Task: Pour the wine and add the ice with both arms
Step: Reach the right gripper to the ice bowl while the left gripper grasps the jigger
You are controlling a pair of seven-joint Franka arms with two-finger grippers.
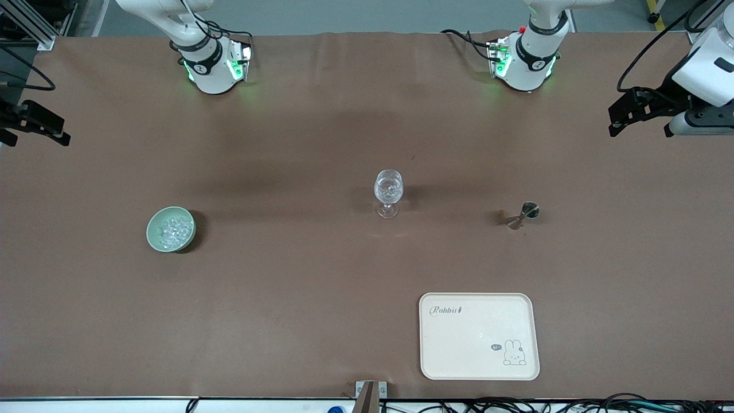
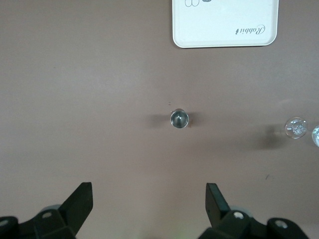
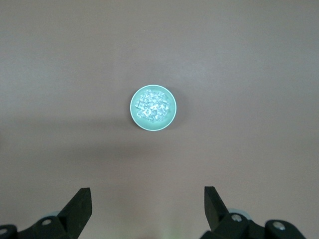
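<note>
So only the front view takes in the whole brown table (image 1: 321, 287): pale green bowl (image 1: 156, 241) toward the right arm's end, clear stemmed glass (image 1: 388, 192) about mid-table, small metal jigger (image 1: 524, 214) toward the left arm's end, and a cream rabbit tray (image 1: 479, 367) by the table edge nearest the front camera. Each wrist view gets just a slice. The left wrist view looks straight down the jigger's mouth (image 2: 179, 119), with the tray (image 2: 224, 40) and the glass (image 2: 297, 127) both cut off at the frame edges. The right wrist view shows only the bowl (image 3: 172, 117).

The ice (image 1: 174, 229) is a heap of small clear, whitish lumps filling that bowl (image 3: 152, 105); single pieces are hard to separate.

Both grippers hang up in the air, fingers spread wide, gripping nothing. The left gripper (image 1: 635, 112) sits over the table's edge at its own end, the right gripper (image 1: 34, 123) likewise at its end, partly cut off. Up close, the black fingers (image 2: 80, 198) (image 3: 79, 199) show.
</note>
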